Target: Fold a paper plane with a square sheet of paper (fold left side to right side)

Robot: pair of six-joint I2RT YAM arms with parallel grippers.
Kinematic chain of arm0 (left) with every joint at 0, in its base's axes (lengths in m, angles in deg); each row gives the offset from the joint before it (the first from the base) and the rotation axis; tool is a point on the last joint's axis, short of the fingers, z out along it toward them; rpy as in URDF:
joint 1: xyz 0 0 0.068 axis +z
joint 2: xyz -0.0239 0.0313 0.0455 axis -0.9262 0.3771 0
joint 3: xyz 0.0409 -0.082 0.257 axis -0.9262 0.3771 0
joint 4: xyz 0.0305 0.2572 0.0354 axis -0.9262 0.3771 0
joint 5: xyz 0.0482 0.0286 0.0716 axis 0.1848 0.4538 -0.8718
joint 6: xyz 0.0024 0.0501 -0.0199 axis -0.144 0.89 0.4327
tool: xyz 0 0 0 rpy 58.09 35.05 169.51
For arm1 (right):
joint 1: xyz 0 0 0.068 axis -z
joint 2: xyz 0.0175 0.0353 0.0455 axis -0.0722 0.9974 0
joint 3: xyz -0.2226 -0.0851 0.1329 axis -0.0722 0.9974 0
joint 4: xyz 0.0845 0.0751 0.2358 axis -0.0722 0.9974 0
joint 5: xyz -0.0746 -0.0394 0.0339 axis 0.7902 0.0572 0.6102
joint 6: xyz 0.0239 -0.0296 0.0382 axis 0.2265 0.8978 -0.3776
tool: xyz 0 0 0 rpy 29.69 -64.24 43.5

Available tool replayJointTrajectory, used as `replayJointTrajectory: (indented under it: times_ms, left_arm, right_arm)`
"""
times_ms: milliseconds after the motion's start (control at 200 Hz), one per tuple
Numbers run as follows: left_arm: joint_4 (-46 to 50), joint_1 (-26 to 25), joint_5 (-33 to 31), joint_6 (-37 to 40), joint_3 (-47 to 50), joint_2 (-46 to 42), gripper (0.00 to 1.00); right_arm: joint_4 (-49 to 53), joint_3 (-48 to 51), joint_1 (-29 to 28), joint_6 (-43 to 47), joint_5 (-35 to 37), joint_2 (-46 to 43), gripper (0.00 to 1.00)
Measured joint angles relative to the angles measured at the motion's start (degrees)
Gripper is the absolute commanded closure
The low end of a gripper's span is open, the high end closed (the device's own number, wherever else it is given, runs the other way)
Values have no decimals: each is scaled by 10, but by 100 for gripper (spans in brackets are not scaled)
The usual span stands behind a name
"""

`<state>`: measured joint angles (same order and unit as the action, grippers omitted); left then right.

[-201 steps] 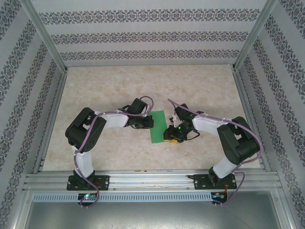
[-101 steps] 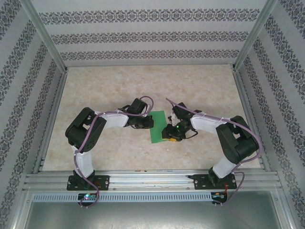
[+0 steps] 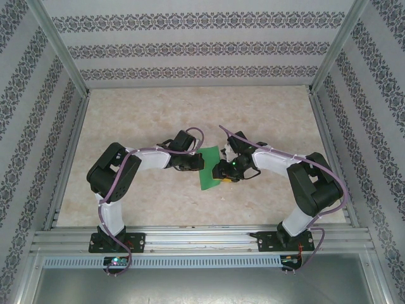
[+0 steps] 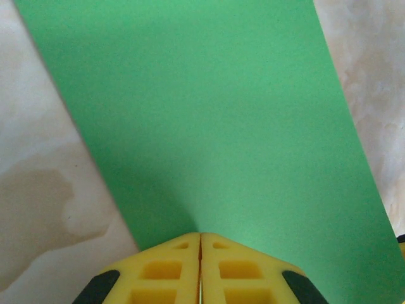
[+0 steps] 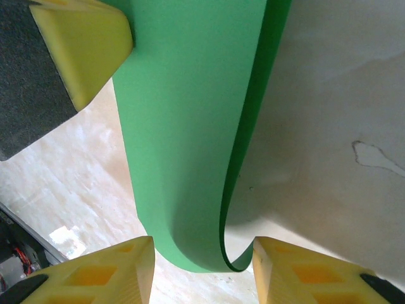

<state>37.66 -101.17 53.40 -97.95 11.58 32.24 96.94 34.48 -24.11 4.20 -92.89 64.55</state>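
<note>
The square sheet of paper (image 3: 207, 179) is a narrow bright green strip on the table between both arms. In the left wrist view the paper (image 4: 209, 120) lies flat under my left gripper (image 4: 200, 235), whose jaws are shut tip to tip and rest on it. From above, the left gripper (image 3: 200, 163) sits at the strip's left edge. My right gripper (image 3: 222, 172) is at the strip's right edge. In the right wrist view the paper (image 5: 183, 126) curls up in a loop between the parted jaws of the right gripper (image 5: 202, 252), and the loop meets both fingers.
The table (image 3: 152, 120) is beige marble-patterned, walled by patterned panels and a metal frame (image 3: 190, 237) at the near edge. The left gripper's yellow finger (image 5: 82, 44) shows at the top left of the right wrist view.
The right gripper has shifted a little to the left and away from me along the paper's right edge. The left arm has stayed still.
</note>
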Motion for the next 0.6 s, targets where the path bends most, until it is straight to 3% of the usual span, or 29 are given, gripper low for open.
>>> replayJointTrajectory:
  times_ms: [600]
  left_arm:
    - [2,0,0,0,-1,0,90]
  right_arm:
    - [19,16,-2,-2,0,-25,53]
